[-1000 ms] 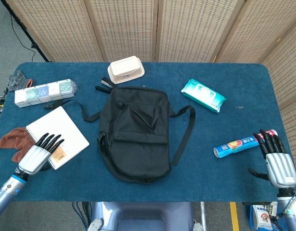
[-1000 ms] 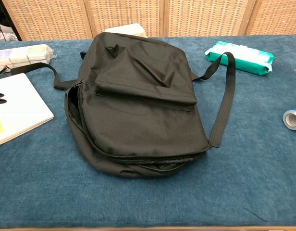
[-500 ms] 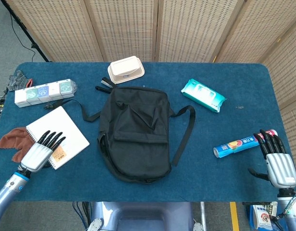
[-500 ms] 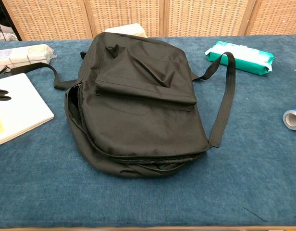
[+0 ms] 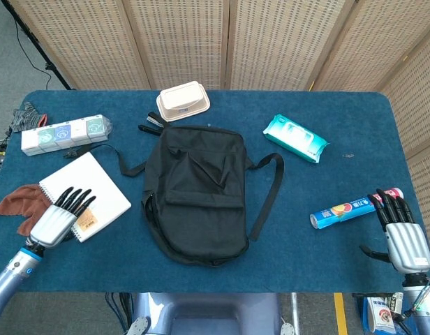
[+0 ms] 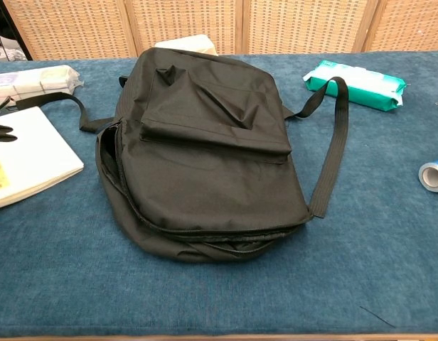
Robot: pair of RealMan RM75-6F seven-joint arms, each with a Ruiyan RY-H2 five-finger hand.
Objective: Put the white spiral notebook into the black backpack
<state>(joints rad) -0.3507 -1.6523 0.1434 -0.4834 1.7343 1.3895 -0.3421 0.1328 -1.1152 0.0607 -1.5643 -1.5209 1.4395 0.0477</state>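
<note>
Head view shows the left hand (image 5: 60, 220) lying flat on the near corner of the white spiral-bound notebook (image 5: 86, 197), fingers stretched out side by side over the cover, pinching its edge against the thumb below. In the chest view only dark fingertips (image 6: 1, 131) show at the left edge, on top of the notebook (image 6: 34, 156). The notebook lies on the blue cloth-covered bench (image 5: 327, 251) with its near edge slightly lifted, tilted, just left of the black fabric backpack (image 5: 197, 192) and apart from it. The backpack lies flat mid-bench; in the chest view its main zipper (image 6: 205, 234) gapes along the near and left side. A brown cloth (image 5: 16, 202) sits just left of the notebook, partly under its corner. Behind the notebook lies a clear pack of tissue packets (image 5: 61, 132). A beige lidded box (image 5: 182, 100) sits behind the backpack, a teal wet-wipe pack (image 5: 295, 137) to its right. The right hand (image 5: 403, 234) rests at the bench's right near edge, fingers straight and slightly spread, holding nothing, beside a blue printed roll (image 5: 344, 209).
</note>
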